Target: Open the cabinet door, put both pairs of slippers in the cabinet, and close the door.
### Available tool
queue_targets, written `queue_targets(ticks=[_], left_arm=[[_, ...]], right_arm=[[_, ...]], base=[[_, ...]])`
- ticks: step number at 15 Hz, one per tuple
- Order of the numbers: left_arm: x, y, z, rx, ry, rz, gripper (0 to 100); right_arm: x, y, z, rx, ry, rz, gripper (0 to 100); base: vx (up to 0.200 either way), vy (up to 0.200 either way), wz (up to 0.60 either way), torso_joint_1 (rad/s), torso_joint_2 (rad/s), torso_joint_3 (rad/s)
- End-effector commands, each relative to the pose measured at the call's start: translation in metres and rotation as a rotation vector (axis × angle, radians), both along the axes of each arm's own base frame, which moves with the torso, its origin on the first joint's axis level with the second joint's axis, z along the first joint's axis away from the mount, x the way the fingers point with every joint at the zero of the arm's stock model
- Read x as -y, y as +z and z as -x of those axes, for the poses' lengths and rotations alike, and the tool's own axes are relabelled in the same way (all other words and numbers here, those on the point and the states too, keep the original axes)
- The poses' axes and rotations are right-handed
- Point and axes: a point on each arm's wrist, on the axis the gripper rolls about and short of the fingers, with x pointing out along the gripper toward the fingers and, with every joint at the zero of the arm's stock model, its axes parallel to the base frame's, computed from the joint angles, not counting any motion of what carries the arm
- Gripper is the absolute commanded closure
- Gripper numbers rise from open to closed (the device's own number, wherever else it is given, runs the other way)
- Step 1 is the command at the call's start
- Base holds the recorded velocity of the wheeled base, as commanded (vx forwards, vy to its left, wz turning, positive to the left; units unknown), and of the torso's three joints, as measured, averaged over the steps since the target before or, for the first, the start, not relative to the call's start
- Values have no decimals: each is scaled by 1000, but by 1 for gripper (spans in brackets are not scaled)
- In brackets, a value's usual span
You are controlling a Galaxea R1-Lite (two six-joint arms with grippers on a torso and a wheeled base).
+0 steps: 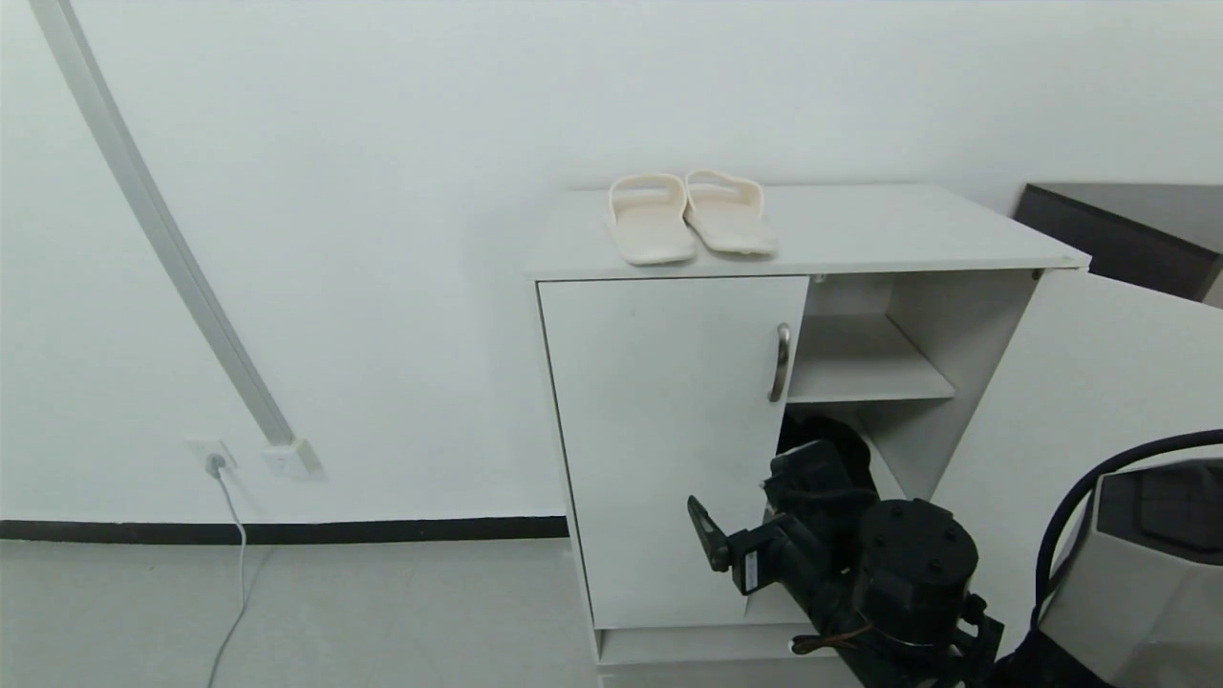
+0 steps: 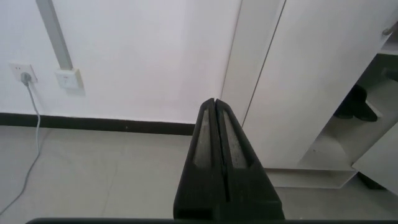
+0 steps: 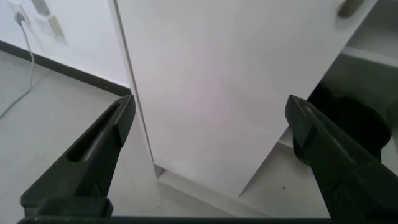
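The white cabinet [image 1: 889, 225] stands with its right door [image 1: 1099, 382] swung open, a beige pair of slippers [image 1: 690, 216] on top and a dark pair [image 2: 356, 106] inside at the bottom. The right gripper [image 3: 208, 109] gapes wide, low before the closed left door [image 1: 669, 430]. The left gripper [image 2: 215, 112] is pressed together, holding nothing.

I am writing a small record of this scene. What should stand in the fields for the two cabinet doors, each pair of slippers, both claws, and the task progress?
left door: closed
right door: swung open
cream slippers: side by side on the cabinet top
dark slippers: inside, in the lower compartment
left claw: shut, holding nothing
right claw: open, holding nothing, low in front of the closed door
progress: dark pair in; cream pair not yet in; door not yet closed
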Motion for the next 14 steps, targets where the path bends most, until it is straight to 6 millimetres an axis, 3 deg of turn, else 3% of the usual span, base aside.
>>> queue_targets(ticks=[1, 14], left_arm=[[0, 0, 0, -1, 2, 1, 100], [0, 0, 0, -1, 2, 1, 100]], right_arm=[[0, 0, 0, -1, 0, 1, 0], [1, -2, -1, -5, -5, 6, 0]], base=[[0, 0, 0, 149, -481, -320], [0, 0, 0, 204, -515, -315]])
